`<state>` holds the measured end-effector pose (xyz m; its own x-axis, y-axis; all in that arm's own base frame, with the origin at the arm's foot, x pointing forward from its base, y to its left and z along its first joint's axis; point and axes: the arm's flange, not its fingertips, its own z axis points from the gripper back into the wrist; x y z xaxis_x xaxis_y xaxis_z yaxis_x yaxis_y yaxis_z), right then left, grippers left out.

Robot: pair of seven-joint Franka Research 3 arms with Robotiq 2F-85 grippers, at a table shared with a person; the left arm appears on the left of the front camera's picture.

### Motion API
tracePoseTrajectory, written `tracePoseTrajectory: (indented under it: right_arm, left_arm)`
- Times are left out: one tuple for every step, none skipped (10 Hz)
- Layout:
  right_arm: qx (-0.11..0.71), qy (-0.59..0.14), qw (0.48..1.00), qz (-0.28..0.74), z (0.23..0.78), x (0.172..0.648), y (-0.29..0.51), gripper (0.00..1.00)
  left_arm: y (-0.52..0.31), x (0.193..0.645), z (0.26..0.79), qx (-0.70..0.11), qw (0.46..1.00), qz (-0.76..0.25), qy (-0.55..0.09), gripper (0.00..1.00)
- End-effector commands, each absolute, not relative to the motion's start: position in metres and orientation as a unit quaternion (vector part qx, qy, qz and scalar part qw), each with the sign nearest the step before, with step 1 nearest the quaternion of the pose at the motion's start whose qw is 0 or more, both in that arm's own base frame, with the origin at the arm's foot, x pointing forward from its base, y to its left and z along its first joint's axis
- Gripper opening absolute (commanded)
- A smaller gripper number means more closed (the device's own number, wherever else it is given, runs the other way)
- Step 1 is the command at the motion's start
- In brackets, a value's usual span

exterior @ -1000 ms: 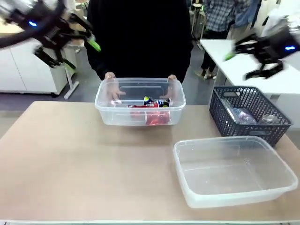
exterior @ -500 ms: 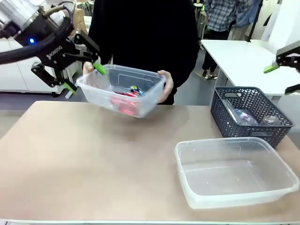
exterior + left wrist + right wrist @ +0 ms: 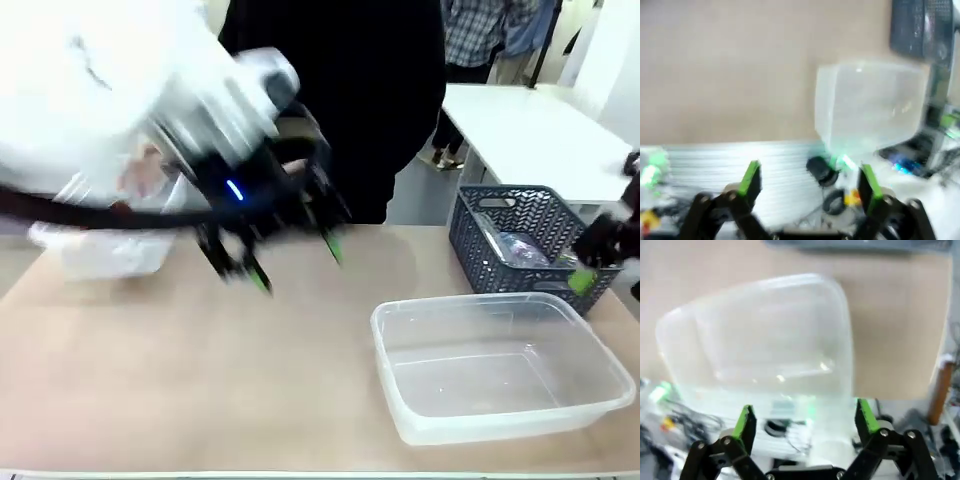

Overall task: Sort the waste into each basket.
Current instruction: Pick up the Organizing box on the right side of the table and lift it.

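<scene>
My left gripper (image 3: 297, 265) hangs open and motion-blurred over the middle of the table; its wrist view shows the gripper (image 3: 810, 180) with nothing between the green pads. Behind that arm, at the far left, a person's hand (image 3: 148, 170) holds a clear tub (image 3: 100, 250), its contents too blurred to make out. A second clear tub (image 3: 500, 365) lies empty at the near right and shows as the tub (image 3: 870, 105) and the tub (image 3: 760, 335). My right gripper (image 3: 805, 420) is open above it, one green pad (image 3: 580, 282) beside the dark basket.
A dark lattice basket (image 3: 480, 245) at the right rear holds clear plastic bottles (image 3: 520, 245). The person in black stands at the far side. A white table (image 3: 530, 125) stands behind on the right. Bare tabletop lies at the near left.
The person lifted the tub with red cans and carried it left. My left arm swung down to the table's middle. My right gripper dropped beside the dark basket.
</scene>
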<state>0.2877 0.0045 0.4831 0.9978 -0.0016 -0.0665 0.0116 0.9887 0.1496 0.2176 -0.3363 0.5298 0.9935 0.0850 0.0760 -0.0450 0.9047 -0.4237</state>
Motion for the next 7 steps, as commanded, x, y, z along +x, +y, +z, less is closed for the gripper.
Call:
tracePoseTrajectory:
  right_arm:
    - [0.024, 0.052, 0.996, 0.074, 0.433, 0.244, -0.016, 1.00]
    - [0.024, 0.024, 0.999, 0.022, 0.429, 0.242, -0.026, 1.00]
    - [0.045, 0.067, 0.996, 0.034, 0.474, 0.283, -0.004, 1.00]
    - [0.045, 0.067, 0.996, 0.034, 0.474, 0.283, -0.004, 1.00]
    - [0.045, 0.067, 0.996, 0.034, 0.474, 0.283, -0.004, 1.00]
    - [0.032, 0.069, 0.996, 0.038, 0.473, 0.282, -0.012, 1.00]
    - [0.029, 0.079, 0.995, 0.062, 0.460, 0.297, 0.003, 1.00]
  left_arm:
    - [-0.370, 0.209, 0.505, -0.193, 0.980, -0.001, 0.043, 0.98]
    - [-0.358, 0.221, 0.504, -0.192, 0.980, 0.007, 0.053, 0.98]
    - [-0.371, 0.188, 0.504, -0.199, 0.980, 0.008, -0.004, 0.98]
    - [-0.371, 0.188, 0.504, -0.199, 0.980, 0.008, -0.004, 0.98]
    - [-0.371, 0.188, 0.504, -0.199, 0.980, 0.008, -0.004, 0.98]
    - [-0.381, 0.190, 0.493, -0.195, 0.981, 0.002, 0.024, 0.98]
    - [-0.408, 0.191, 0.488, -0.214, 0.977, -0.004, 0.008, 0.98]
